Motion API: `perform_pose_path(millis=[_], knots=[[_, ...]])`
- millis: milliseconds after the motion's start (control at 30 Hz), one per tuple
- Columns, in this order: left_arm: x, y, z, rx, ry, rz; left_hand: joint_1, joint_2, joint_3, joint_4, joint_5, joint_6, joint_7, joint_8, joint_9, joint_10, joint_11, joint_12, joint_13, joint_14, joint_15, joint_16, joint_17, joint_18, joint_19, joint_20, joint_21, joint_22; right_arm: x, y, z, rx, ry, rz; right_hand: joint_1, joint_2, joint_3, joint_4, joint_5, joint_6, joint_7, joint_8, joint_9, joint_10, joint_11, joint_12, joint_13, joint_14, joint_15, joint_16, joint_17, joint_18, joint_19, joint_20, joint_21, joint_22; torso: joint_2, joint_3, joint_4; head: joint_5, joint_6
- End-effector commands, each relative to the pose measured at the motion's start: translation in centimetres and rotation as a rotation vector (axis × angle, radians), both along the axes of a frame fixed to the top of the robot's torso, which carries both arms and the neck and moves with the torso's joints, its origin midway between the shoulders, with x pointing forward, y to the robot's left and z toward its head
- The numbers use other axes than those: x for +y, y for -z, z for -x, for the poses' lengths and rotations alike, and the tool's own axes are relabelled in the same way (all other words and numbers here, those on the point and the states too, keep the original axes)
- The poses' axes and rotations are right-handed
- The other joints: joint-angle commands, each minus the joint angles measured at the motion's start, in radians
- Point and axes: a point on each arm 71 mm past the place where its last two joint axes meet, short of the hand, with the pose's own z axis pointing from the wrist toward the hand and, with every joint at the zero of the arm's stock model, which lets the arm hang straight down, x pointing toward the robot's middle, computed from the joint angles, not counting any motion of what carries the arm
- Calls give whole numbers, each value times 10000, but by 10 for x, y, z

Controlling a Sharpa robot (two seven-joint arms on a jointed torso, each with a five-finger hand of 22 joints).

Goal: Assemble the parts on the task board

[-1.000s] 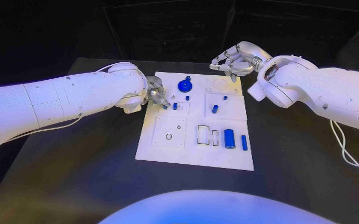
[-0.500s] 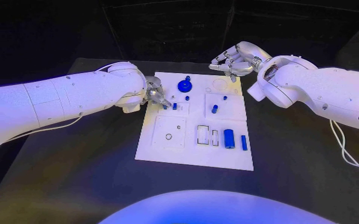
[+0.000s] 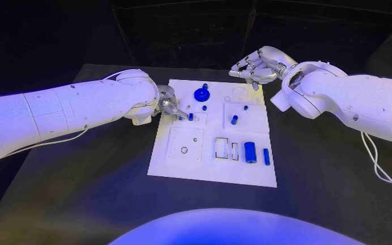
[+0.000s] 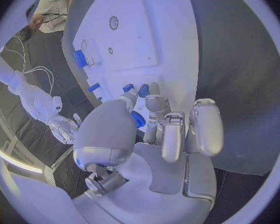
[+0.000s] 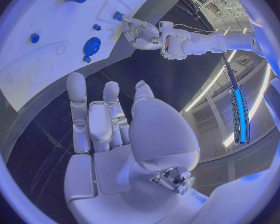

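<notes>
i have the flat white rectangular plastic task board [image 3: 214, 168] in the middle of the head picture on the matte black table [image 3: 90, 188], and my silver left hand [image 3: 170, 105] sits at the board's upper left edge, thumb tip beside small blue pegs [image 4: 137, 118]; from the left wrist camera the gap between thumb and fingers looks empty, though the thumb hides some of it, so i say nothing held, with some doubt. the silver right hand [image 3: 253, 67] hovers off the board's upper right corner, fingers loosely spread and gripping nothing. the parts look like hard moulded plastic, light and stiff, smooth enough to slip or roll, so i would take each short peg by its sides near the top and keep it upright. near the board's top sits a blue toothed gear-like disc [image 3: 201, 93], best taken by its rim; a short blue peg [image 3: 234, 119] stands right of centre, and a stout blue cylinder [image 3: 250, 152] lies beside a slim blue bar [image 3: 266, 156] at the lower right, next to rectangular recesses. nothing here seems fragile, but the sockets look tight.
</notes>
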Motion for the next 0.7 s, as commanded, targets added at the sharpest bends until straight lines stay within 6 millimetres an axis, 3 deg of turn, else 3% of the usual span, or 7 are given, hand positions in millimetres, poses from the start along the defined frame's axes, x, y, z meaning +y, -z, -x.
perform_pose_path(millis=[33,367,500,633,700], knots=[[1,-1,0,-236,-138,71,27,132,-187,109,22,74,-13,-44,-17,-10,11,35,6,1055,-52,31,2634,-47,141,-23,52,207,1,-1,1,-36,-104,-3,-91,-8,-44,9,-44,-46,5,-2,-1,-83,18,37,0,144,34,-41,-4,200,-7,-17,-51,-9,0,-1,3,-7,20],[-2,-9,-1,-1251,-400,1364,45,303,-543,214,24,36,6,-85,-62,-87,25,-66,-117,1055,-47,31,2634,-17,95,-23,-69,104,2,-1,0,-41,-119,-6,-92,-7,-44,9,-44,-46,5,-2,-1,-83,18,38,1,144,34,-42,-5,200,-6,-17,-50,-8,-2,0,2,2,77],[0,-14,-1,-1798,-593,1914,54,389,-753,211,26,-51,36,-141,-102,-158,47,-150,-226,1055,-36,31,2634,10,52,-16,-183,3,1,-1,0,-41,-121,-3,-96,0,-49,8,-40,-47,6,-2,-1,-81,18,44,6,144,34,-44,-6,199,-3,-17,-48,-2,-8,9,2,-8,169],[3,-19,-2,-2195,-791,2294,150,470,-1009,203,26,-209,102,-237,-165,-365,100,-390,-525,1055,-4,31,2634,79,-68,8,-481,-269,1,-1,0,-38,-115,0,-96,0,-49,8,-40,-47,6,-2,-1,-81,18,44,6,144,34,-44,-6,199,-3,-17,-48,-2,-1,11,-1,-11,189],[4,-21,-1,-2316,-854,2393,239,505,-1200,200,30,-382,170,-306,-208,-695,159,-807,-1060,1042,35,2,2586,142,-188,37,-768,-527,1,-1,0,-36,-110,2,-96,0,-49,8,-40,-47,6,-2,-1,-81,18,44,6,144,34,-44,-6,199,-3,-17,-48,-2,3,6,-7,-38,218]])
